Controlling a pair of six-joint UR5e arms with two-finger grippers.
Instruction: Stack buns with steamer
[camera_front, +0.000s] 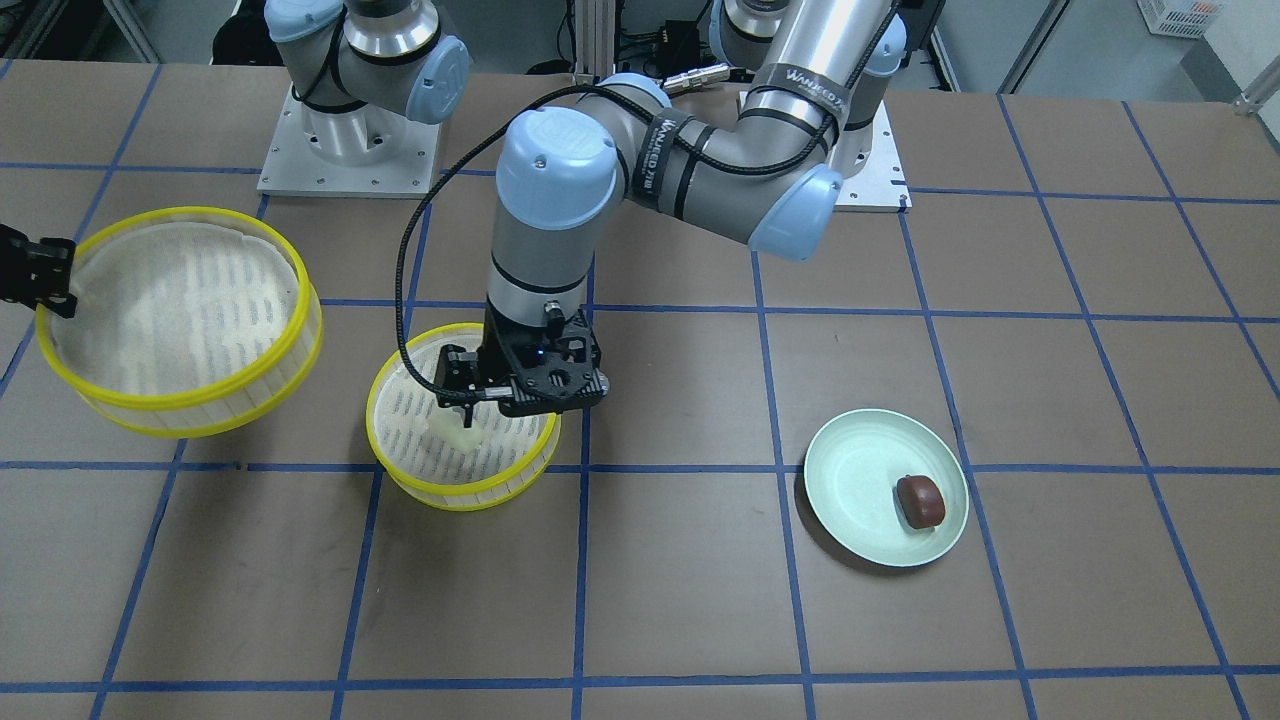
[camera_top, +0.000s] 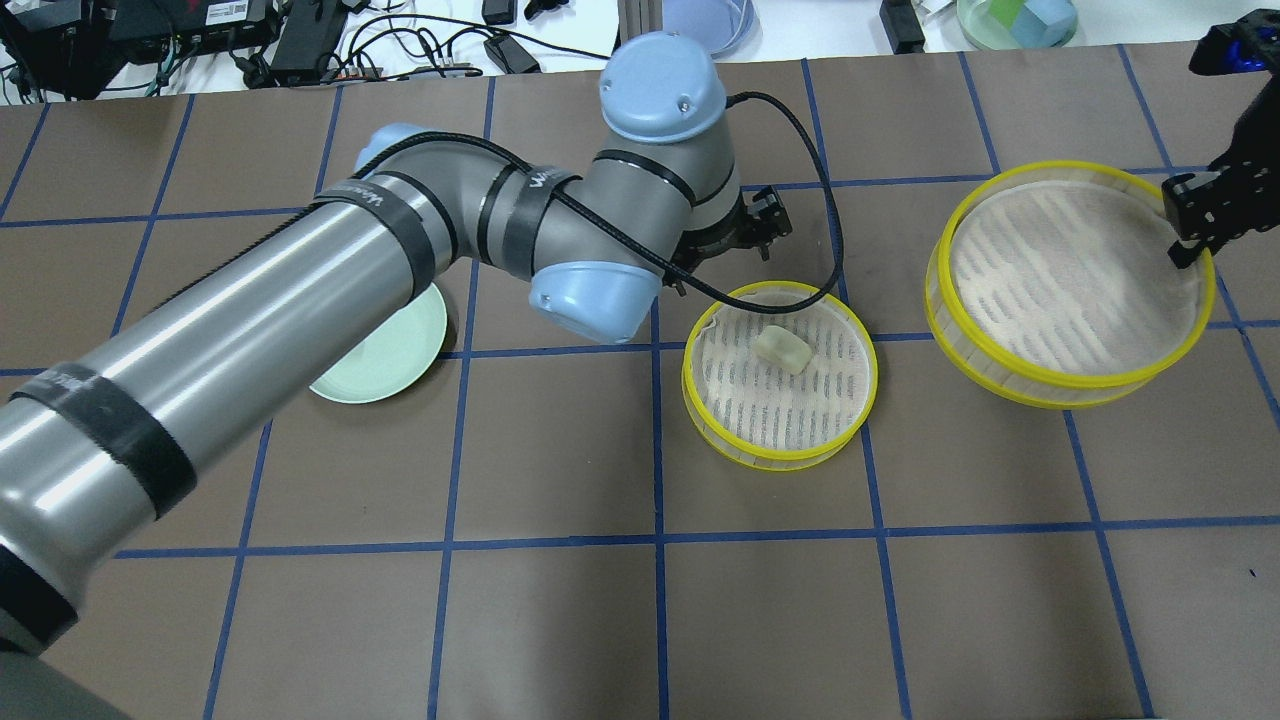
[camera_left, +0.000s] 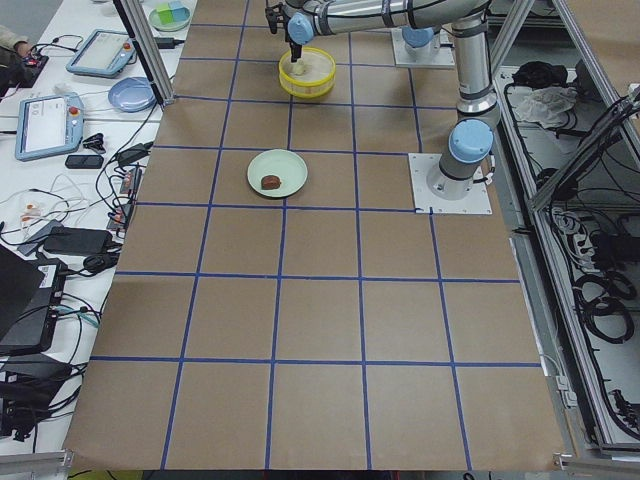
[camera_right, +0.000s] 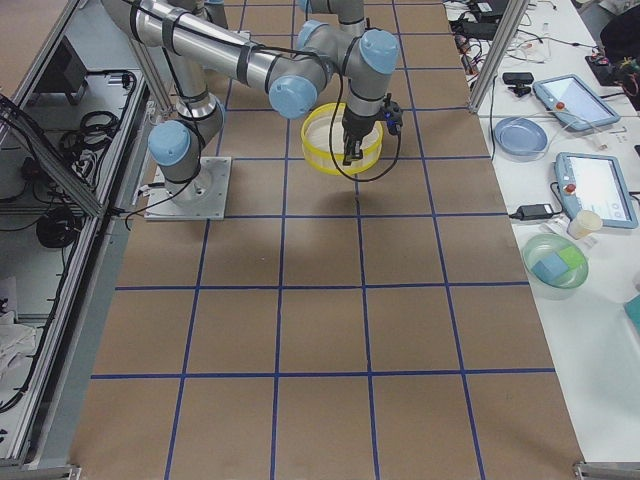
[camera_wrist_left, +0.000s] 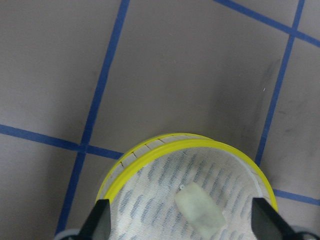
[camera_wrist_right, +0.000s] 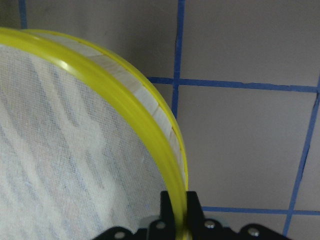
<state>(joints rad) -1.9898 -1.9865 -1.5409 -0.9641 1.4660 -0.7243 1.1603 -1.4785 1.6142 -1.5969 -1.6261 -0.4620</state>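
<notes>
left gripper (camera_wrist_left: 181, 220) hangs spread wide above the small steamer (camera_top: 770, 458), its fingers (camera_wrist_left: 98, 220) on either side of the pale bun (camera_top: 783, 350). the bun lies loose on the cloth liner and neither finger touches it. the wide spread reads as a let-go, with the bun inside the tray where the task wants it. the left arm reaches in over the table's centre, elbow folded and wrist pointing straight down at the tray. on the robot's right, the right gripper (camera_wrist_right: 180, 205) is pinched onto the yellow rim of the large steamer (camera_top: 1050, 378), one finger inside and one outside, apparently so the tray can be carried. that tray looks tipped, with its gripped side raised. the dark bun (camera_front: 920, 500) sits on the green plate (camera_front: 850, 440), well apart from both steamers, so loading appears about half done and stacking not yet begun.
</notes>
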